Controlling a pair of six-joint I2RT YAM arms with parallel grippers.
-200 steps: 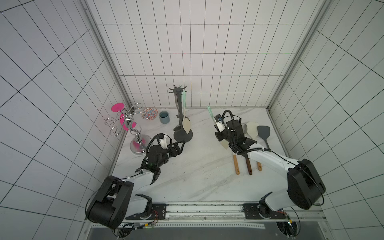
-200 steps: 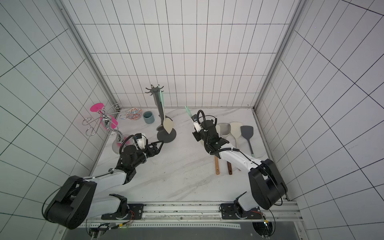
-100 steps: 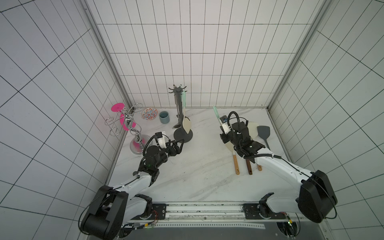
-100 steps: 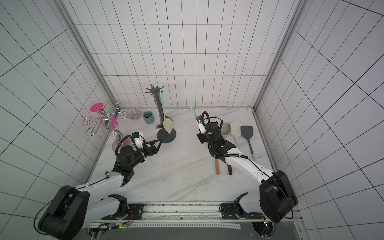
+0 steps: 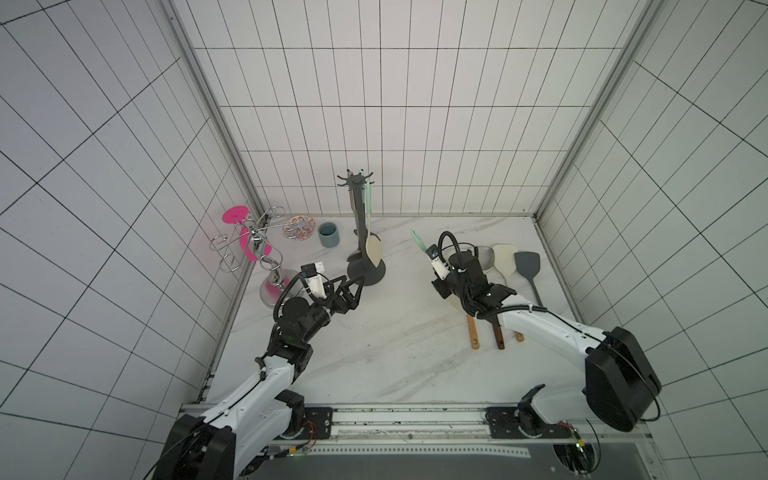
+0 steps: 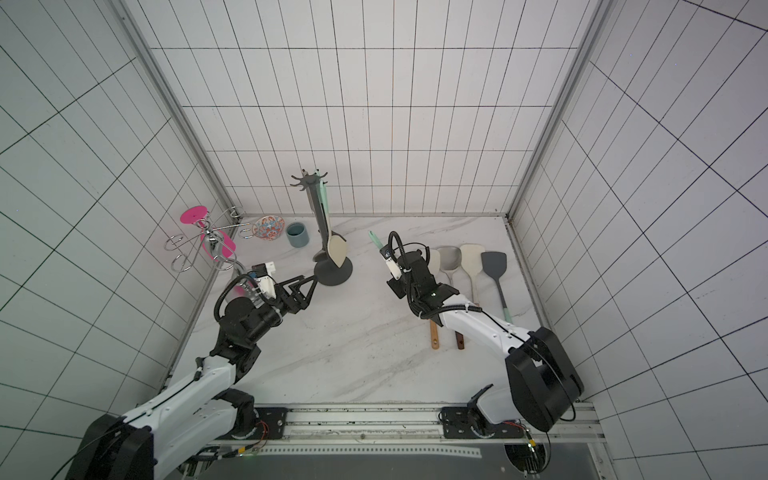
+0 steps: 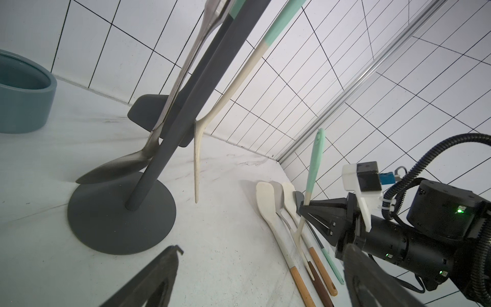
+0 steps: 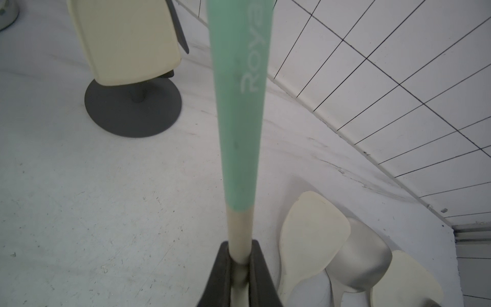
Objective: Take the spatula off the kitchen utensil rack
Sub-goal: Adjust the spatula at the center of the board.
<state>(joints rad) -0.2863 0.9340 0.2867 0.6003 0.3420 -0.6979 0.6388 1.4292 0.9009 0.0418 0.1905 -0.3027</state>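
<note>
My right gripper [image 8: 240, 256] is shut on the cream shaft of a spatula [image 8: 239, 106] with a mint-green handle. The spatula stands nearly upright, handle end up [image 5: 418, 241], well to the right of the kitchen utensil rack [image 5: 356, 208]. Its blade hangs low over utensils lying on the table. The dark grey rack still carries another cream spatula [image 5: 373, 249], a metal spoon [image 7: 119, 167] and a dark turner [image 7: 148, 111]. My left gripper [image 5: 358, 293] is open and empty, its fingers just left of the rack's round base [image 6: 332, 272].
Several utensils [image 5: 505, 257] lie side by side at the right, by the wall. At the back left stand a chrome wire stand [image 5: 253, 245] with a pink glass, a patterned bowl [image 5: 299, 227] and a blue-grey cup [image 5: 328, 234].
My right gripper has sunk lower with the spatula, toward the utensils lying on the table. The left gripper stays open beside the rack's base.
</note>
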